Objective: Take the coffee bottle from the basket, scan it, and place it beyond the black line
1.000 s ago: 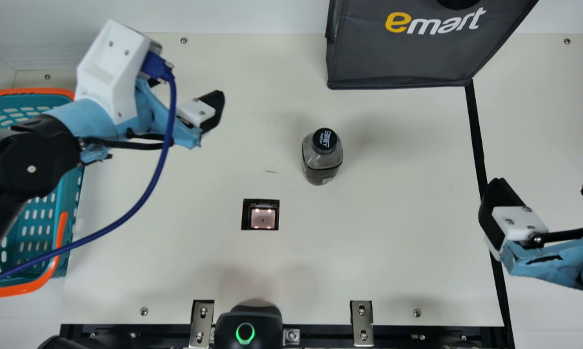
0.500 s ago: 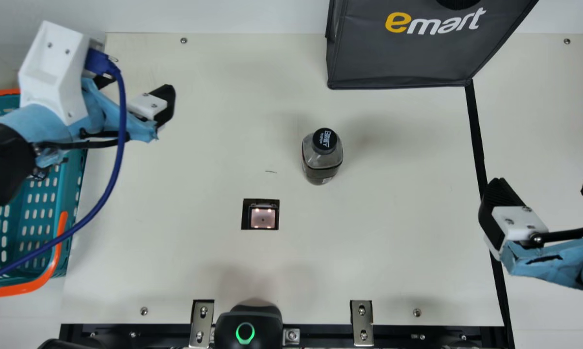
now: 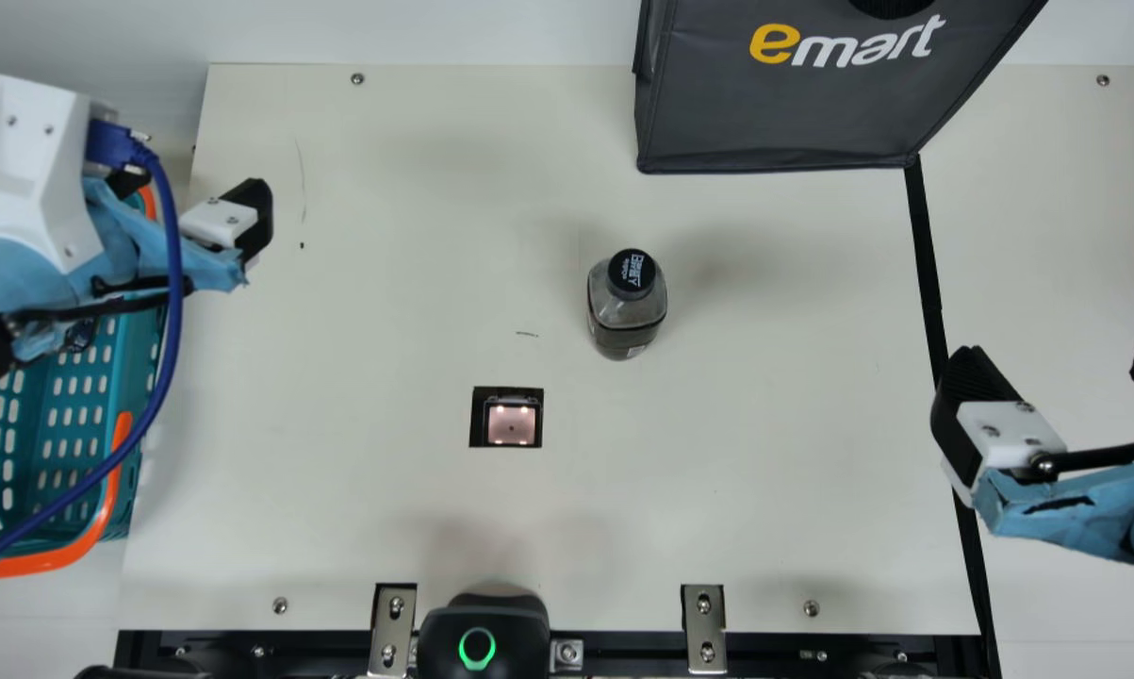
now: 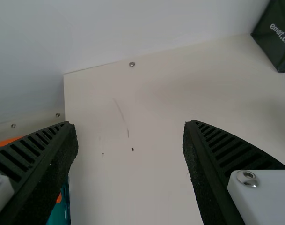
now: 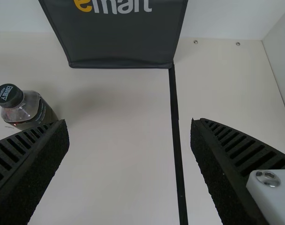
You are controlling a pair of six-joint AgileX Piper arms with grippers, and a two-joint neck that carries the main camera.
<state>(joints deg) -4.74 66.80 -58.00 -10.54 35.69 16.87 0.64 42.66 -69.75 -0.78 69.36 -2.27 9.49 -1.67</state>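
Note:
The coffee bottle [image 3: 626, 306], dark with a black cap, stands upright on the table left of the black line [image 3: 927, 264]. My left gripper [image 3: 199, 203] hangs over the table's left edge near the basket [image 3: 138, 377], well left of the bottle. In its wrist view the left gripper [image 4: 130, 140] is open with nothing between its fingers. My right gripper [image 3: 1061, 372] is at the black line's right side, to the right of the bottle. The right wrist view has the right gripper [image 5: 130, 140] open and empty, with the bottle [image 5: 27, 108] beyond one finger.
The scanner window [image 3: 511, 424] lies in the table, left of and nearer than the bottle. A dark shopping bag [image 3: 783, 104] stands at the back. A black device with a green ring [image 3: 482, 632] is at the front edge. A blue cable [image 3: 166, 363] hangs from the left arm.
My left arm has moved left, away from the bottle, toward the basket side. The bottle and my right arm have stayed where they were.

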